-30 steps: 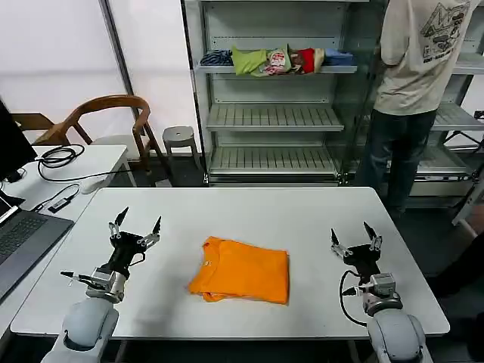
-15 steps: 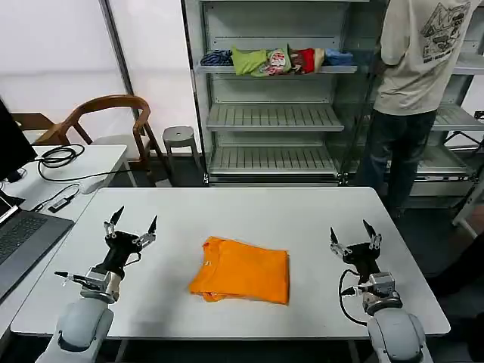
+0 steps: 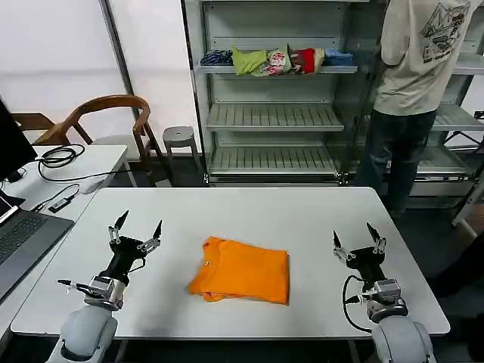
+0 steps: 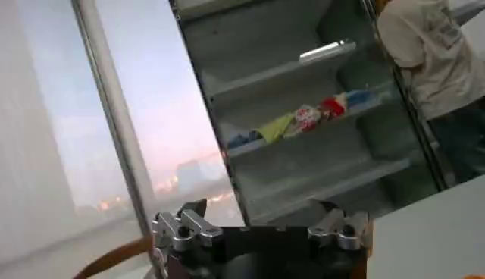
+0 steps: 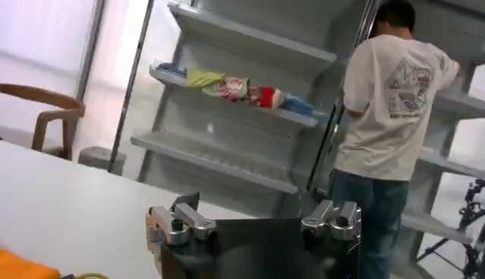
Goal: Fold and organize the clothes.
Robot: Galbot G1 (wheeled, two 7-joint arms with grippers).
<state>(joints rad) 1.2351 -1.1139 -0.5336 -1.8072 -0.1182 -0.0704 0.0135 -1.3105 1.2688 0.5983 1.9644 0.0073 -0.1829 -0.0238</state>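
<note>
The bright orange T-shirt (image 3: 242, 271) lies folded into a flat rectangle in the middle of the white table (image 3: 249, 208), collar toward the left. My left gripper (image 3: 137, 226) points forward to the shirt's left, open and holding nothing. To the shirt's right my right gripper (image 3: 358, 237) also points forward, open and apart from the cloth. A sliver of orange cloth (image 5: 23, 267) shows at the edge of the right wrist view. In both wrist views the jaws stand wide apart with nothing between them.
A metal shelf rack (image 3: 272, 117) stands behind the table with multicoloured folded garments (image 3: 276, 60) on its upper shelf. A person (image 3: 412, 91) stands at the rack's right side. A side desk with a laptop (image 3: 23, 238) and cables sits left, near a wooden chair (image 3: 106, 121).
Both grippers have shifted slightly, the left a little right and up, the right a little right and up. The shirt has not moved.
</note>
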